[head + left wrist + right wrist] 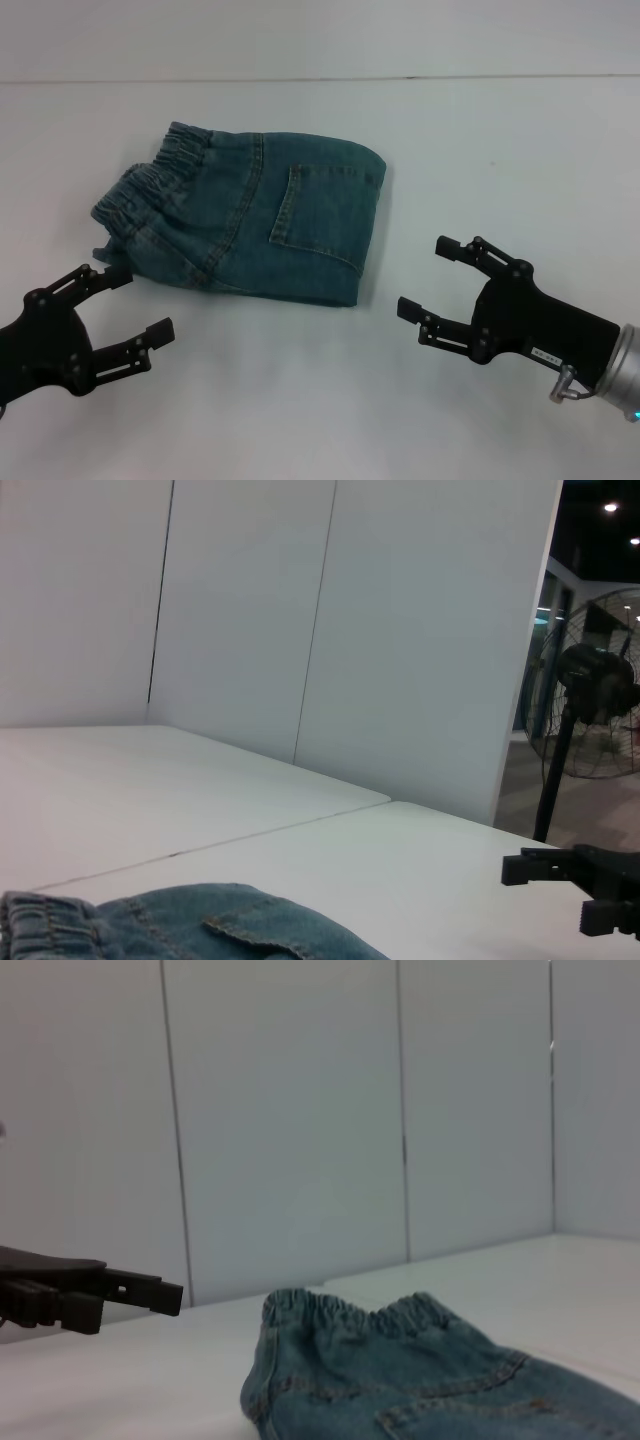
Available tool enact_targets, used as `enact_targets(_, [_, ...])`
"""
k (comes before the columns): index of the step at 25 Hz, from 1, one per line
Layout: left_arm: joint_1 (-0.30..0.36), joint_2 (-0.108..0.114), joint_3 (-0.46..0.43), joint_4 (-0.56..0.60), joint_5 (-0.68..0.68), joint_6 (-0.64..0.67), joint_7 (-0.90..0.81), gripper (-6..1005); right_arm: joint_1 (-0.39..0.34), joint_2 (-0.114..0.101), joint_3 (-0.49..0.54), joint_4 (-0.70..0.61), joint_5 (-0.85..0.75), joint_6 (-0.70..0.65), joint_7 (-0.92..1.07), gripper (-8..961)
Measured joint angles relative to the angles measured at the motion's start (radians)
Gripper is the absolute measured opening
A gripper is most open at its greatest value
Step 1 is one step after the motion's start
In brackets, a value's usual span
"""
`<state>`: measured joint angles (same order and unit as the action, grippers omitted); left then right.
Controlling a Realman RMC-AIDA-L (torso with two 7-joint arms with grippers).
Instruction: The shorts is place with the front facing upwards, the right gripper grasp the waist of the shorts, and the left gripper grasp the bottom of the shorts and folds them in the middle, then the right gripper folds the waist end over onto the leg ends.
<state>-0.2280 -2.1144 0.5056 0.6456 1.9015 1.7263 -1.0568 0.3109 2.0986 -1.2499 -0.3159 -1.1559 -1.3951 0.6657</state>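
The blue denim shorts (250, 220) lie folded into a compact bundle on the white table (500, 150), back pocket up, with the elastic waist (150, 180) at the left. My left gripper (138, 302) hovers open just off the bundle's near left corner, holding nothing. To the right of the bundle, my right gripper (425, 276) is open and empty, apart from the cloth. The left wrist view shows the shorts (200, 925) low down and the right gripper's fingers (575, 875) farther off. In the right wrist view the shorts (420, 1380) and their waist (350, 1312) appear, with the left gripper's fingers (100, 1295) beyond.
White panel walls (300, 630) stand behind the table. A standing fan (595, 710) is visible past the wall's edge in the left wrist view. A seam (350, 78) runs across the table's far side.
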Motion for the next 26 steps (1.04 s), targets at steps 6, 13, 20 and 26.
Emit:
enact_targets(6, [-0.016, 0.001, -0.011, -0.001, -0.008, -0.007, 0.003, 920, 0.01, 0.001, 0.002, 0.069, 0.041, -0.011, -0.057, 934])
enact_targets(13, [-0.035, 0.002, -0.034, -0.002, -0.009, -0.012, -0.009, 920, 0.028, 0.003, 0.004, 0.104, 0.049, -0.005, -0.067, 935])
enact_targets(20, [-0.045, 0.006, -0.044, -0.003, -0.008, -0.034, -0.022, 920, 0.044, 0.005, 0.004, 0.118, 0.05, 0.016, -0.068, 935])
enact_targets(26, [-0.045, 0.006, -0.044, -0.003, -0.004, -0.042, -0.024, 920, 0.047, 0.007, 0.004, 0.129, 0.052, 0.025, -0.084, 935])
